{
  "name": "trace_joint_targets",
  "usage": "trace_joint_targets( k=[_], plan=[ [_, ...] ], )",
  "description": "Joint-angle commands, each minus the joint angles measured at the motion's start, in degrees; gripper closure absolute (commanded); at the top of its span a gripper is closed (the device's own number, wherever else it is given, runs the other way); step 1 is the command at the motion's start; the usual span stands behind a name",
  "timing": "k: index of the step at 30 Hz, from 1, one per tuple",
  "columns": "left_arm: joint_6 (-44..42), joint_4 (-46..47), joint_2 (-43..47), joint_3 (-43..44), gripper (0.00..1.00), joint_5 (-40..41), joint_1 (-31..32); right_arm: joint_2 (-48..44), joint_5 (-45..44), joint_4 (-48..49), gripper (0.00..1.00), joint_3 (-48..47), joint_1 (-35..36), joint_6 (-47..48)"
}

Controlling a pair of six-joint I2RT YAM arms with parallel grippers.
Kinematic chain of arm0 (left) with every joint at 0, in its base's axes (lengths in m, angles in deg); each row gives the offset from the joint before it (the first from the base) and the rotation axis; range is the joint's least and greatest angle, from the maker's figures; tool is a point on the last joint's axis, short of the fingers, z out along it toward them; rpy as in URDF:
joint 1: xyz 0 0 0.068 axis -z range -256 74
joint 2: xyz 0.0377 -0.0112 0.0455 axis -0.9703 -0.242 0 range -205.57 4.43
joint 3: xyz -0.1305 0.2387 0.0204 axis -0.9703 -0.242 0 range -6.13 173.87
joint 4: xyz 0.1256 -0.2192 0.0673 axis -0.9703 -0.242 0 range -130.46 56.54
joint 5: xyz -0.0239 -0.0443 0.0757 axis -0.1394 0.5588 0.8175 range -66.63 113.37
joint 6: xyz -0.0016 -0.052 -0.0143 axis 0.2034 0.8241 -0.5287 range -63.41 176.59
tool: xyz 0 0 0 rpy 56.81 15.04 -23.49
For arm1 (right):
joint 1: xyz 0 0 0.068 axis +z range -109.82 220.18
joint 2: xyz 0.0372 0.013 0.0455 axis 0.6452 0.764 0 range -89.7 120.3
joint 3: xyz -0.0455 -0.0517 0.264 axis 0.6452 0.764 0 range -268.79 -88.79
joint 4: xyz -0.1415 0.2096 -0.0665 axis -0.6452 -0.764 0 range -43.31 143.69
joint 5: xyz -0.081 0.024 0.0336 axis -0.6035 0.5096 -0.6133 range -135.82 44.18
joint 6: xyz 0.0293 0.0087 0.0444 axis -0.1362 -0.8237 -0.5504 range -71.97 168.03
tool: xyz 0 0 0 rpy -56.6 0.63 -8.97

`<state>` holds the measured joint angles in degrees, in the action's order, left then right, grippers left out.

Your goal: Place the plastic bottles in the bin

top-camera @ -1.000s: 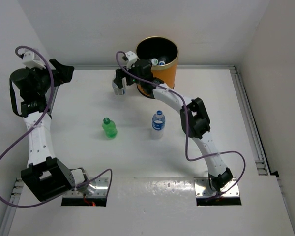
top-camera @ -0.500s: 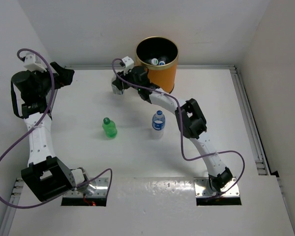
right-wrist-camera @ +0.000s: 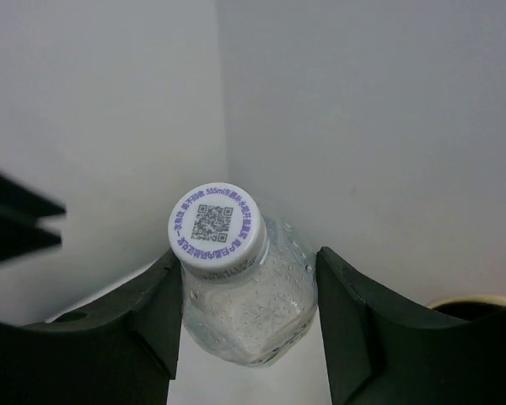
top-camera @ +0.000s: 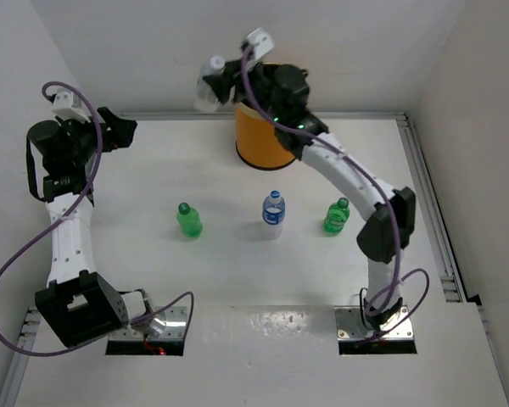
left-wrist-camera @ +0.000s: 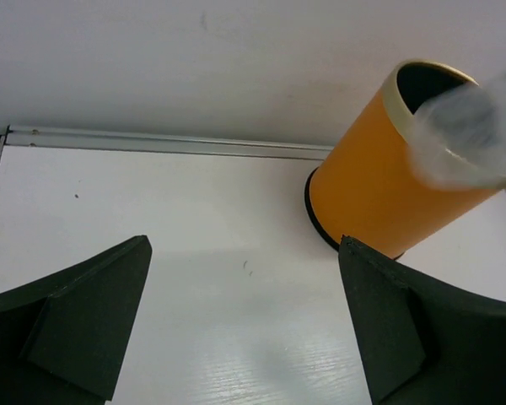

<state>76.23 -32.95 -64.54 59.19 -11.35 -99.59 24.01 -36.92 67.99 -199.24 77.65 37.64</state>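
While three bottles (top-camera: pixel 188 220) (top-camera: pixel 273 212) (top-camera: pixel 336 215) stand loose, right gripper (top-camera: pixel 214 83) clamps a fourth (right-wrist-camera: pixel 236 304) near the bin (top-camera: pixel 263 146); left gripper (left-wrist-camera: pixel 244 246) gapes

White table (top-camera: pixel 153 263); plain white walls (top-camera: pixel 153 51) around it.

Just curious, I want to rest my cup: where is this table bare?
Crowded: the middle row, left green bottle, clear bottle, right green bottle. Bare: the back stretch between the left arm and the bin, and the table strip in front of that row.
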Motion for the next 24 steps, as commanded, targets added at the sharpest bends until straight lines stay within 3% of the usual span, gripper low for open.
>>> trace_joint_targets(
  k=[1, 7, 12, 16, 20, 22, 24],
  plan=[
    [-5.2, 1.5, 1.2, 0.2, 0.0, -2.0, 4.0, -3.8, -4.3, 3.3, 1.0, -1.9, -5.0, 4.8],
    [-13.0, -3.4, 0.7, 0.0, 0.0, -1.2, 13.3, -0.3, -8.2, 4.1, 1.0, -5.5, -14.4, 7.1],
    [-14.1, -4.5, 1.2, -1.2, 0.0, 1.4, 18.1, 6.7, -8.6, 3.9, 1.0, -9.5, -20.6, 2.8],
    [-15.2, -6.2, 0.7, -1.7, 0.0, 2.0, 18.7, 10.5, -7.5, 1.1, 1.0, -11.6, -22.4, -0.2],
    [-18.9, -9.0, 0.7, -2.2, 0.0, 1.5, 21.2, 10.4, -7.0, 0.3, 1.0, -7.1, -22.5, -0.7],
    [-23.2, -10.8, 0.7, -2.2, 0.0, 1.5, 24.2, 10.5, -7.7, -0.3, 0.87, -5.0, -22.4, -0.2],
    [-26.5, -12.8, 0.7, -2.2, 0.0, 2.6, 26.0, 9.9, -7.5, -0.9, 0.87, -4.3, -22.5, 0.1]
  ],
)
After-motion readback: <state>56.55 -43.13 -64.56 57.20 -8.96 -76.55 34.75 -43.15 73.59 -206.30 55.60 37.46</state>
